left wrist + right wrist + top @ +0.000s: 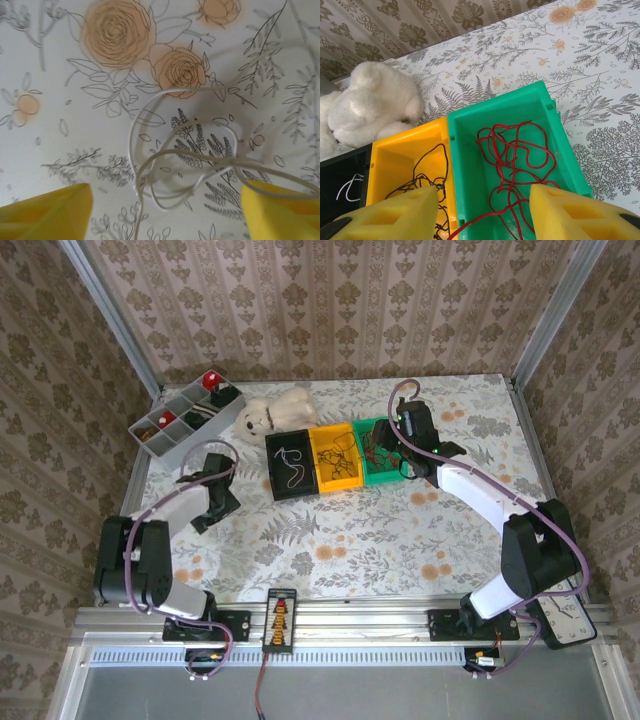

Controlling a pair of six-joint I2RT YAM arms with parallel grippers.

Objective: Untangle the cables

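A white cable [150,165] lies in loose overlapping loops on the flowered tablecloth. My left gripper [167,212] hangs just over it, open, its yellow fingers [47,212] wide apart and one strand running out between them. In the top view the left gripper [215,495] points down at the table left of the bins. Red cables [520,155] sit tangled in a green bin [470,150], and black cables [427,175] in a yellow bin [395,155]. Another white cable [290,465] rests in a black bin [272,445]. My right gripper [485,215] is open above the green bin, holding nothing.
A white teddy bear [270,412] lies behind the bins. A grey compartment tray [185,418] stands at the back left corner. A power strip [280,620] and a clock [565,620] sit at the near edge. Patterned walls close off the back and sides.
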